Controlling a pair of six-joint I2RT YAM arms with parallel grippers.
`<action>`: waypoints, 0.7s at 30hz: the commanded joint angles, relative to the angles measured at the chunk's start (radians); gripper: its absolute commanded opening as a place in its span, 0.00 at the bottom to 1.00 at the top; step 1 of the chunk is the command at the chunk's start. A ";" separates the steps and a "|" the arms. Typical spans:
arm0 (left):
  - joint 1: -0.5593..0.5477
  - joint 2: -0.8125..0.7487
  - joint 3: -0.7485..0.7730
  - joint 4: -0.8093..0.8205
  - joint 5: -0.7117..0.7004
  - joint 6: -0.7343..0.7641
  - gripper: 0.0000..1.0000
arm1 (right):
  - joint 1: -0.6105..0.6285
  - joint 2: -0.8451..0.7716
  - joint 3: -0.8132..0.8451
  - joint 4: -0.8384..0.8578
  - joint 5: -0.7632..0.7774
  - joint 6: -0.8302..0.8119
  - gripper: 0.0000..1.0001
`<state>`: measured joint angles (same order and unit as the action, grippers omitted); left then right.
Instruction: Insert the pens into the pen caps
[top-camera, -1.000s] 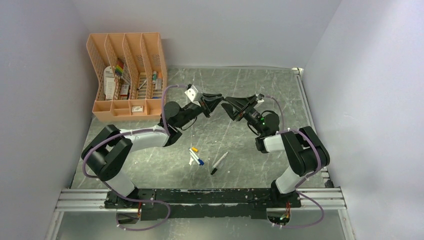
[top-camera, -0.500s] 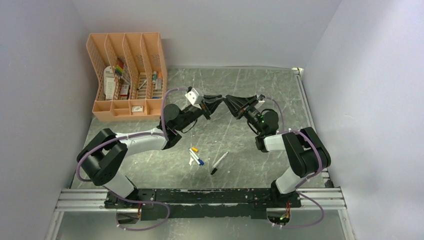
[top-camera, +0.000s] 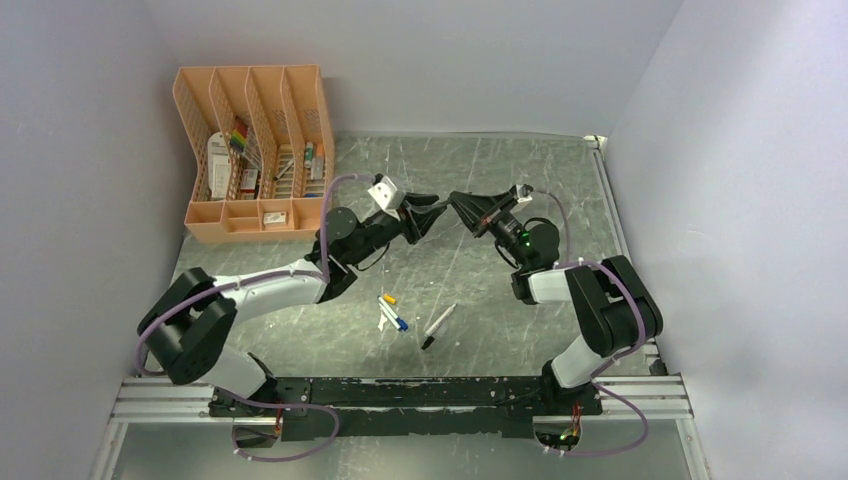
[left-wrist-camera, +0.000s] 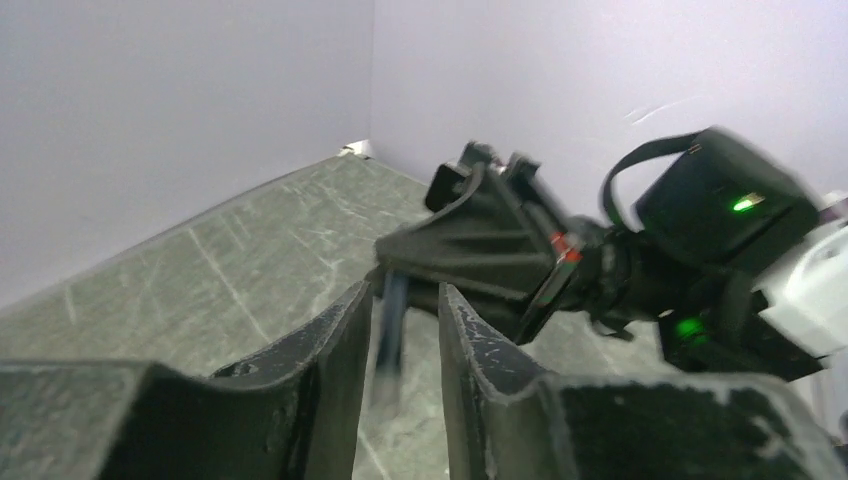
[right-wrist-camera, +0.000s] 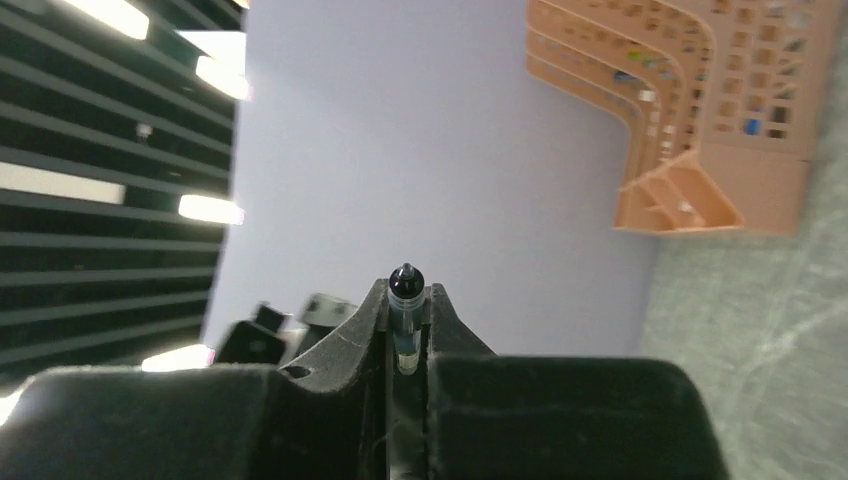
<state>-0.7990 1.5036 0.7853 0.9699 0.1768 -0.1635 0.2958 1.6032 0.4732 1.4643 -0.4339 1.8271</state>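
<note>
Right pincer (right-wrist-camera: 405, 293) is clamped tight on what we take for a pen (right-wrist-camera: 404, 281), dark tip poking out, raised above the table (top-camera: 480, 290) at its far middle. Left pincer (left-wrist-camera: 400, 300) faces it almost tip to tip, fingers narrowly apart around a blurred dark sliver (left-wrist-camera: 388, 340); whether it grips, we cannot tell. Below lie a dark pen (top-camera: 437, 326), a white pen (top-camera: 392, 321) and a yellow cap (top-camera: 390, 298), too small to judge. We reckon this joining unfinished, with others pending.
</note>
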 joint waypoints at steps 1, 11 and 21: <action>-0.012 -0.104 0.058 -0.154 -0.004 -0.044 0.50 | 0.007 -0.029 0.032 -0.136 -0.087 -0.248 0.00; 0.138 -0.172 0.193 -0.440 0.305 -0.275 0.55 | 0.004 -0.312 0.202 -0.817 -0.170 -0.946 0.00; 0.242 -0.083 0.175 -0.208 0.557 -0.535 0.43 | 0.003 -0.387 0.112 -0.645 -0.244 -0.910 0.00</action>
<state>-0.5911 1.3621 0.9779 0.6018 0.5560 -0.5156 0.2985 1.2358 0.6342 0.7124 -0.6189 0.9150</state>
